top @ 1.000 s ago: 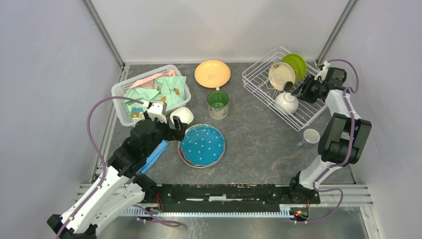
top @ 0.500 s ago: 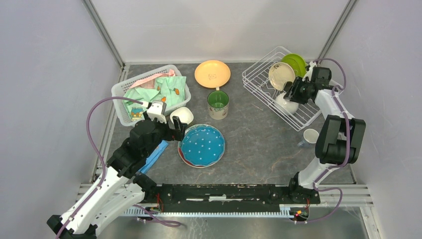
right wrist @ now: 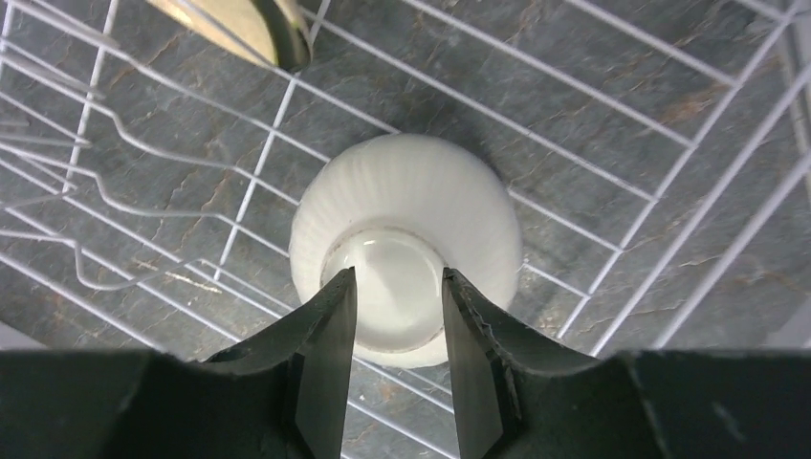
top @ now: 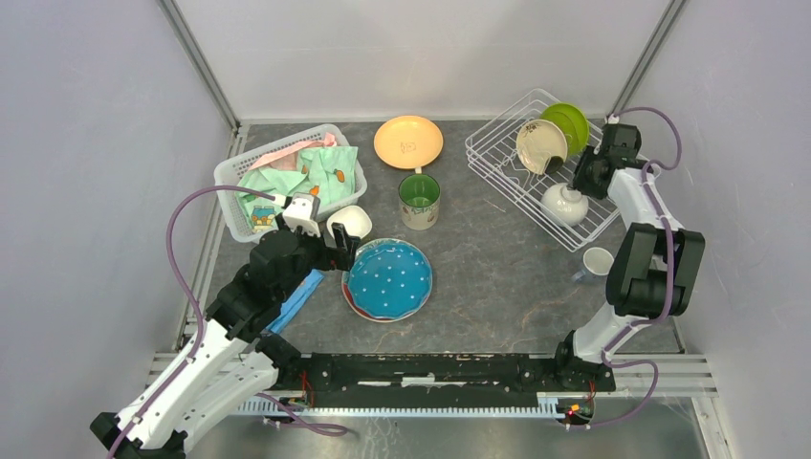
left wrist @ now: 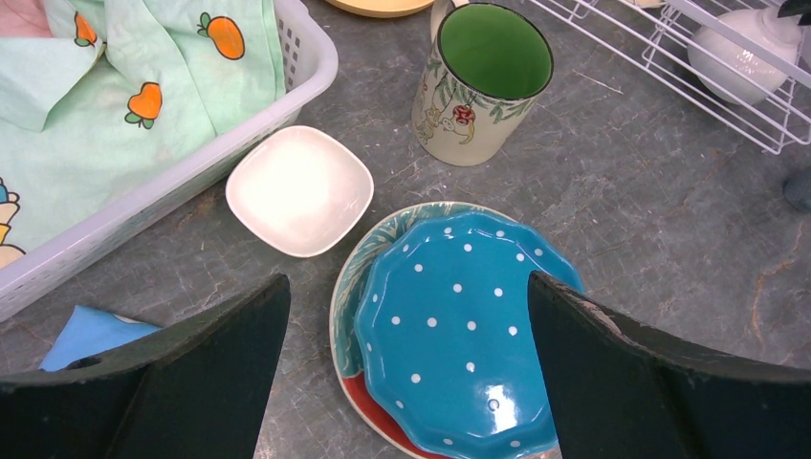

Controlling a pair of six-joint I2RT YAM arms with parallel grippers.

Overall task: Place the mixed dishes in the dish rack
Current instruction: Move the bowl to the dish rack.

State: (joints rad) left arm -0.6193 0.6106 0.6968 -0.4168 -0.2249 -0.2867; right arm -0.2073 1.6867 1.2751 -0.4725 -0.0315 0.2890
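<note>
Hidden or cut off, left to right:
- clothes basket [left wrist: 182, 182]: contents only partly in the left wrist view
- folded blue cloth [left wrist: 91, 335]: mostly under the left arm, one corner shows
- plate [left wrist: 347, 287] under the blue dotted plate [left wrist: 459, 335]: only a crescent of green-patterned rim and red shows
- orange plate [top: 408, 142]: clipped to a sliver in the left wrist view, whole from above
- cream plate [top: 540, 145]: just its edge in the right wrist view
- lime-green plate [top: 572, 122]: rim looks doubled, can't tell if it is one or two

Counts: five plates, two white bowls, one mug [left wrist: 469, 105], one small cup [top: 598, 261].

Left gripper [left wrist: 409, 282]: jaws fully spread, holding nothing, hovering over the blue dotted plate, with the square white bowl [left wrist: 299, 189] just beyond on the table [top: 497, 258].

Dish rack [top: 497, 163] is at far right. The cream and lime-green plates stand in its slots. The round white bowl [right wrist: 406, 191] sits upside down on the rack floor.

Right gripper [right wrist: 397, 277]: jaws about half closed, hovering just above that bowl's foot ring.

The small cup stands on the table outside the rack, near the right arm.
</note>
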